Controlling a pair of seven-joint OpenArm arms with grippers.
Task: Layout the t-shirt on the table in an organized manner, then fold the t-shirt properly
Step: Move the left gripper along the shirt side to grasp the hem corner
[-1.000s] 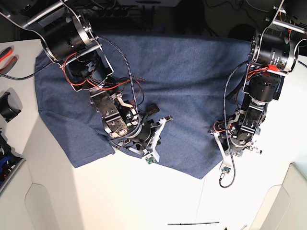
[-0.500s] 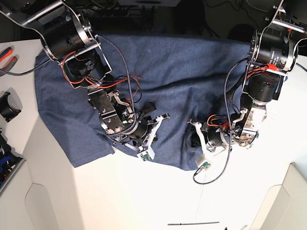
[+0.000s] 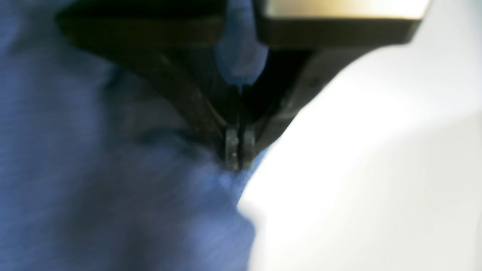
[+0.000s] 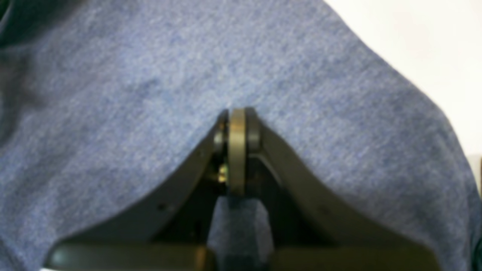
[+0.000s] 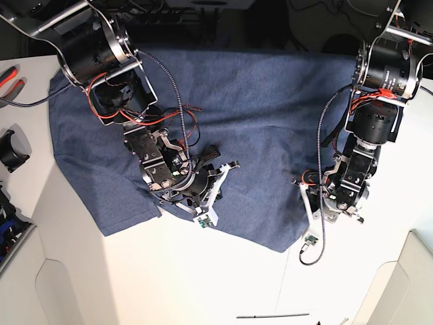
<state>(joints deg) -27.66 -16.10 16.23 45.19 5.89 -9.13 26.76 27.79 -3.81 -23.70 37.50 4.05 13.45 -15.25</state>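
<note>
The slate-blue t-shirt (image 5: 257, 108) lies spread over the far half of the white table (image 5: 203, 284), its near hem running slantwise toward the lower right. My left gripper (image 3: 237, 150) is shut on the t-shirt (image 3: 113, 188) at its edge, where cloth meets bare table (image 3: 376, 150). A fold of fabric shows between the jaws. In the base view that arm's wrist (image 5: 342, 193) hovers over the shirt's right edge. My right gripper (image 4: 236, 116) is shut on the t-shirt (image 4: 150, 75) too, with cloth nearly flat around its tips. Its wrist (image 5: 179, 183) sits low over the near hem at centre-left.
Red-handled pliers (image 5: 8, 80), a black holder (image 5: 12, 150) and a tool tray (image 5: 8, 227) lie along the left edge. Raised white corner panels (image 5: 61, 291) (image 5: 409, 277) flank the front. A thin dark rod (image 5: 270, 315) rests near the front edge.
My left arm swung in toward the centre, bunching the shirt's right edge, and has now moved back out to the right, drawing the cloth flatter. The right arm shifted only slightly.
</note>
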